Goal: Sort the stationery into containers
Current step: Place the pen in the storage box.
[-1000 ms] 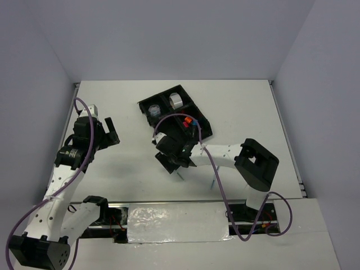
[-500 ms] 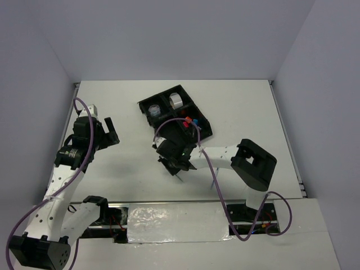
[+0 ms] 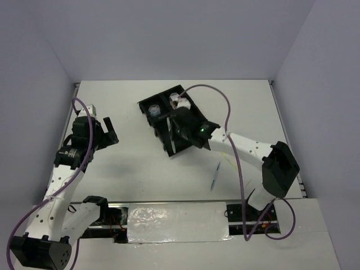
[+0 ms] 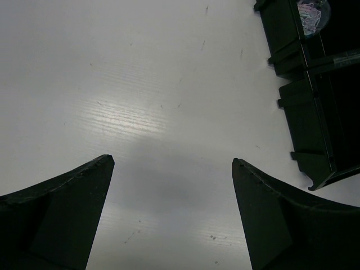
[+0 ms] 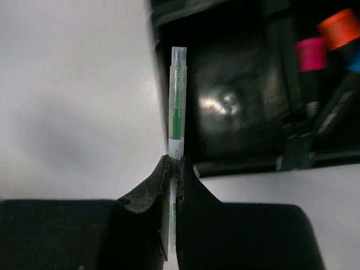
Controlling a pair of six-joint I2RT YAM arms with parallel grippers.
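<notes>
My right gripper (image 5: 175, 164) is shut on a thin green pen (image 5: 178, 107), which sticks up out of the fingertips. It hangs over the near-left edge of the black four-part tray (image 5: 236, 157); from above, the gripper (image 3: 172, 148) covers the tray's (image 3: 147, 104) right part. Markers with pink (image 5: 311, 53), orange (image 5: 339, 28) and blue (image 5: 354, 63) caps lie in the compartment to the right. A clear tub of paper clips and a beige-silver roll (image 3: 179, 101) sit in the far compartments. A blue pen (image 3: 215, 176) lies on the table. My left gripper (image 3: 108, 130) is open and empty, well left of the tray.
The left wrist view has bare white table between the open fingers (image 4: 67, 214), with the tray (image 4: 315, 129) at the right edge. A thin pale pen (image 3: 228, 160) lies on the table close to the right arm. Grey walls close the table in at the left, back and right.
My right gripper has shut on the green pen, lifted it off the table and carried it back over the tray. The left arm has stayed where it was.
</notes>
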